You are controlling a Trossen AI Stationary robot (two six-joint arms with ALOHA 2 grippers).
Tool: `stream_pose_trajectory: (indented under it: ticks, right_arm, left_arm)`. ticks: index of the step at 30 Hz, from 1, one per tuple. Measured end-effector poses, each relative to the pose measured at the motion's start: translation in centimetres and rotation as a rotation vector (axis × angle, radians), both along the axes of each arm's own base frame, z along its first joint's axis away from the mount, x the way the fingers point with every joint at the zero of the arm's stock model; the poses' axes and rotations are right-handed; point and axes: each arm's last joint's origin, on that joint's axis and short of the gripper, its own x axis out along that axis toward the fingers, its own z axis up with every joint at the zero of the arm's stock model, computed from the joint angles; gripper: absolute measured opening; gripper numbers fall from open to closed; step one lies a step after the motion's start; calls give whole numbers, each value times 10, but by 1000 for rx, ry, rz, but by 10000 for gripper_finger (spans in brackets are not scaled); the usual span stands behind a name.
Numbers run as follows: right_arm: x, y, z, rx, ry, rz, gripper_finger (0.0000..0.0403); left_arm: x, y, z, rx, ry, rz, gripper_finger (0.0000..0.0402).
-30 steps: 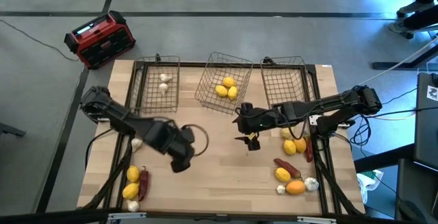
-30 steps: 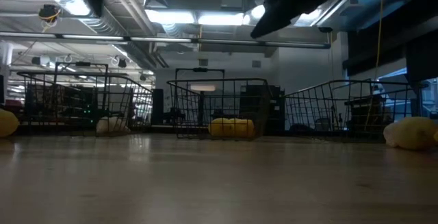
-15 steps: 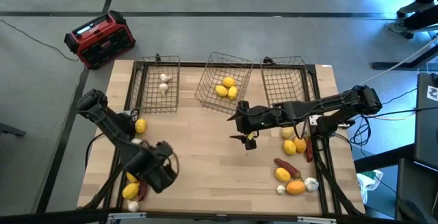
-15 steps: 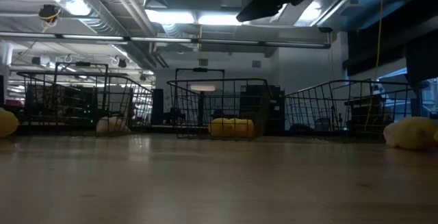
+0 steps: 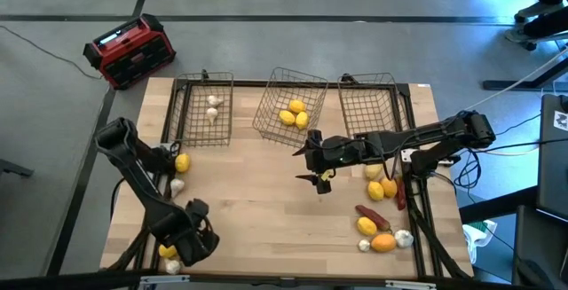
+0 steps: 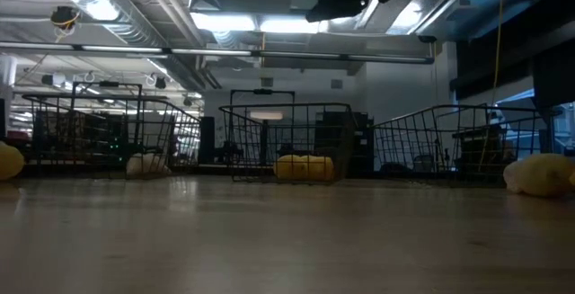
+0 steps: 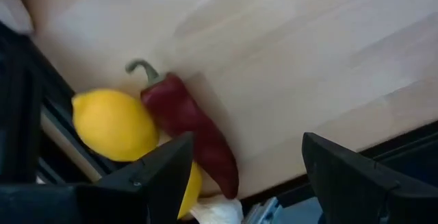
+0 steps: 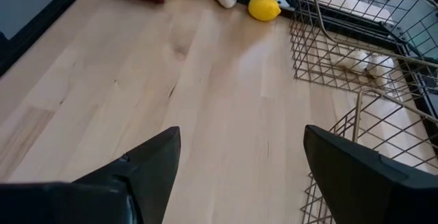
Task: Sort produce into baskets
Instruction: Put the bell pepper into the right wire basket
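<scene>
— Three baskets along the far edge of the table [image 5: 266, 197], right? What's in each?

— Left basket [image 5: 203, 110] has two white bulbs [image 5: 213, 106]. Middle basket [image 5: 289, 106] sits turned at an angle and holds three lemons [image 5: 294, 114]. Right basket [image 5: 368, 105] looks bare from above.

— Where's the left gripper [image 5: 188, 237]?

— Down at the near left corner, over a small cluster there. Its wrist view shows a red pepper [image 7: 188, 118] lying against a lemon [image 7: 113, 123], with another lemon partly hidden behind one finger [image 7: 147, 179] and a white bulb just below the pepper's tip. The fingers stand well apart with nothing between them.

— And the right gripper [image 5: 318, 160]?

— Near the table's middle, just in front of the middle basket. Fingers [image 8: 137, 166] spread wide, only bare wood between them. It carries nothing.

— Anything else loose?

— One lemon [image 5: 182, 162] and a bulb [image 5: 177, 185] at the left edge, between the left basket and the corner cluster. On the right side, near the right arm, a bigger group: lemons [image 5: 376, 190], two peppers [image 5: 372, 215], an orange piece [image 5: 383, 242] and two bulbs [image 5: 404, 237]. A red-and-black box [image 5: 130, 51] sits on the floor beyond the table's far left corner.
</scene>
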Motion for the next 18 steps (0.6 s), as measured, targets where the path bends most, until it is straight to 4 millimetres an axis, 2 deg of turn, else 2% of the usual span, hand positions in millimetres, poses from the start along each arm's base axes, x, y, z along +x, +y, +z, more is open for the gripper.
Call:
stream_pose_trajectory:
  ticks: [9, 18]
  right_arm:
    - [0, 0, 0, 0, 0, 0, 308]
    - [0, 0, 0, 0, 0, -1, 308]
  left_arm:
    - [-9, 3, -13, -4, 88, 43, 269]
    - [-12, 6, -31, -25, 104, 43, 269]
